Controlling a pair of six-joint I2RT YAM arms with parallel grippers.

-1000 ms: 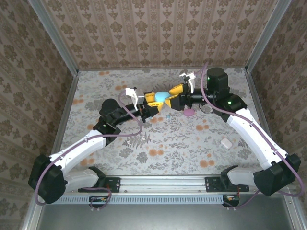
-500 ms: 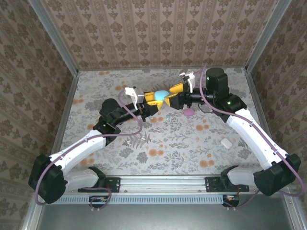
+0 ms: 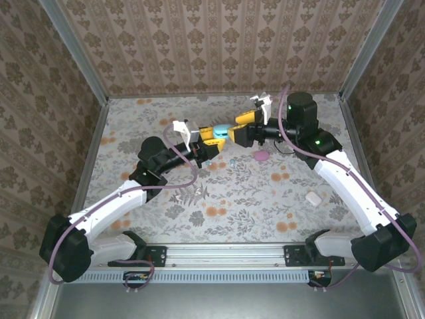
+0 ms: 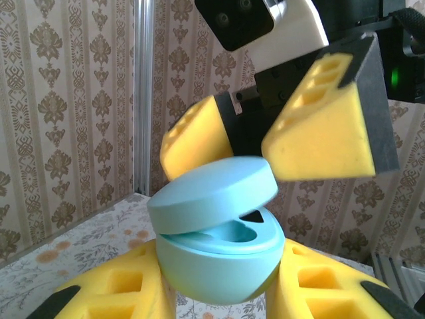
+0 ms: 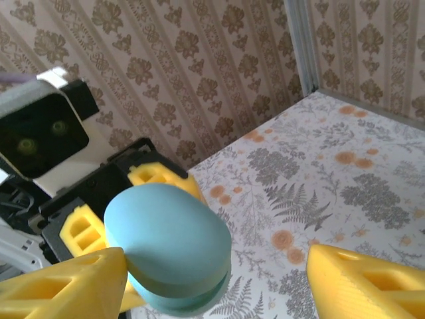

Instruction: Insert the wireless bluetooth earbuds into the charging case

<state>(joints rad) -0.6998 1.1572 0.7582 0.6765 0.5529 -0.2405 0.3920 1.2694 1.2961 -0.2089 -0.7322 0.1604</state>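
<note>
- Above the bench (image 3: 265, 212), the half-open charging case (image 4: 216, 246) is clamped in the left hand (image 4: 216, 289).
- Its lid should be lifted gently by the wide-spread right hand (image 4: 255, 136).
- Two earbuds are seen lying on the bench below.

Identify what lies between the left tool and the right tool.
A light blue charging case, lid ajar, gripped by the left tool; the open right tool sits around its lid. The left wrist view shows it best.
</note>
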